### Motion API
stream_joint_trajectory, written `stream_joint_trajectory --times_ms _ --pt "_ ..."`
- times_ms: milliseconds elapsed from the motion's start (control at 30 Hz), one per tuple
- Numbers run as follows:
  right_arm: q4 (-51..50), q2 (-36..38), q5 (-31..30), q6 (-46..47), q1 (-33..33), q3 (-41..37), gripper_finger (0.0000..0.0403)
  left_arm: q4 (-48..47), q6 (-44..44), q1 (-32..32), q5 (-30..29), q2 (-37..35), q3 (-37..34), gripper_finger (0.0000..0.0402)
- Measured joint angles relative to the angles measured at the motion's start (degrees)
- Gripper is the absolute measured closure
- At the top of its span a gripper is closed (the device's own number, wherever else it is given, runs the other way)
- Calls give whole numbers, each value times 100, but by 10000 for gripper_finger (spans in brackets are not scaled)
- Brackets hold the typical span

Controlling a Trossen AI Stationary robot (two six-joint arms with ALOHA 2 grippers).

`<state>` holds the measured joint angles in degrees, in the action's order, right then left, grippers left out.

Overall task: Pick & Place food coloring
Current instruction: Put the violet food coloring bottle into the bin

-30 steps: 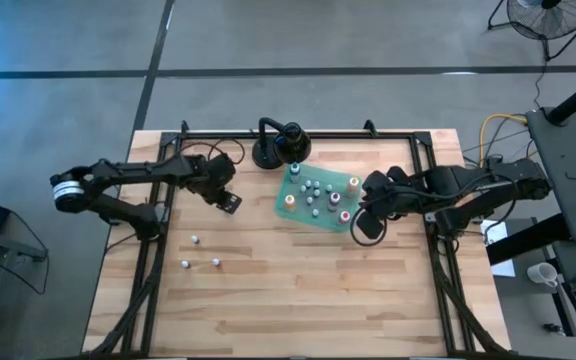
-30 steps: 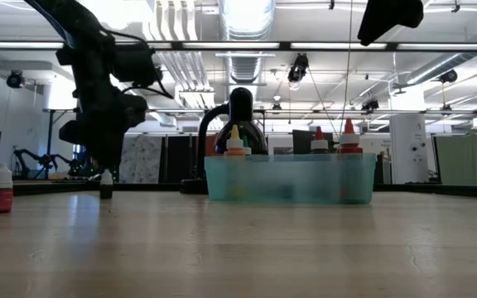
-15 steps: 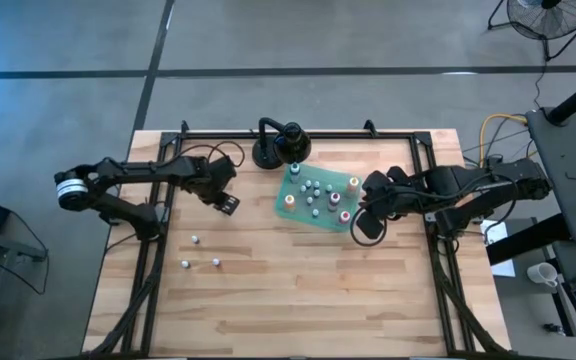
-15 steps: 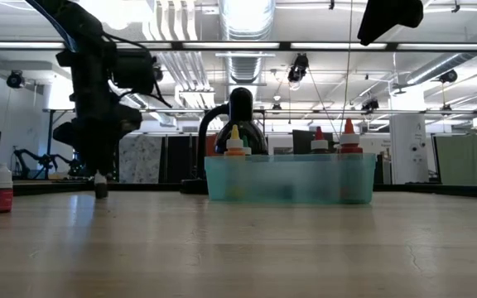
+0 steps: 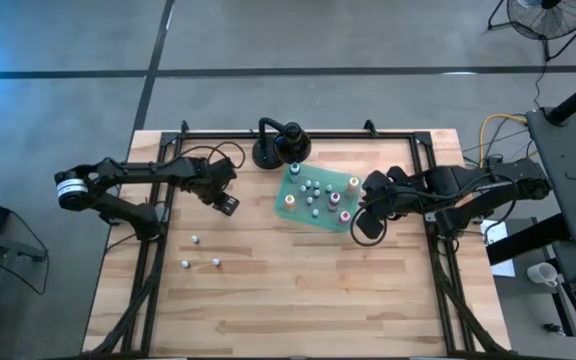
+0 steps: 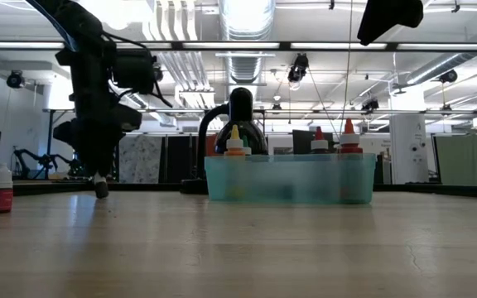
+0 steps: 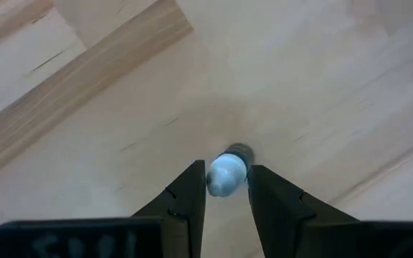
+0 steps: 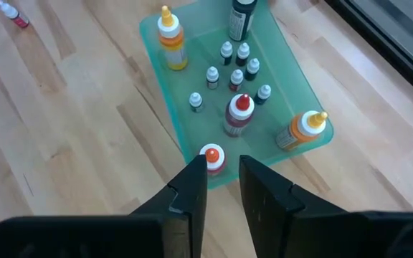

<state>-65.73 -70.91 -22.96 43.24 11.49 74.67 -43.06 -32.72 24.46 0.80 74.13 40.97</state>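
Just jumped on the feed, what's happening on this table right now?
The left pincer is shut on a tiny dark bottle with a pale cap, holding it just above the wooden table on its left side. Three more small bottles stand loose on the wood nearer the front. The right pincer hovers empty by the near edge of the translucent green tray, which already holds several small and larger bottles.
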Motion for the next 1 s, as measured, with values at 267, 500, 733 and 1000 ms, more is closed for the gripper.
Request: stream_joint_trajectory --times_ms 267,500,733,1000 --pt "0 0 -18 14 0 1 331 108 -78 -70 10 0 0 321" --pt "0 0 -20 29 0 0 326 108 -82 -223 8 0 0 321" --pt "0 0 -24 29 0 1 333 339 -91 -384 -21 0 0 321" --pt "-2 0 -26 29 0 1 323 344 -124 -410 -187 0 0 317"
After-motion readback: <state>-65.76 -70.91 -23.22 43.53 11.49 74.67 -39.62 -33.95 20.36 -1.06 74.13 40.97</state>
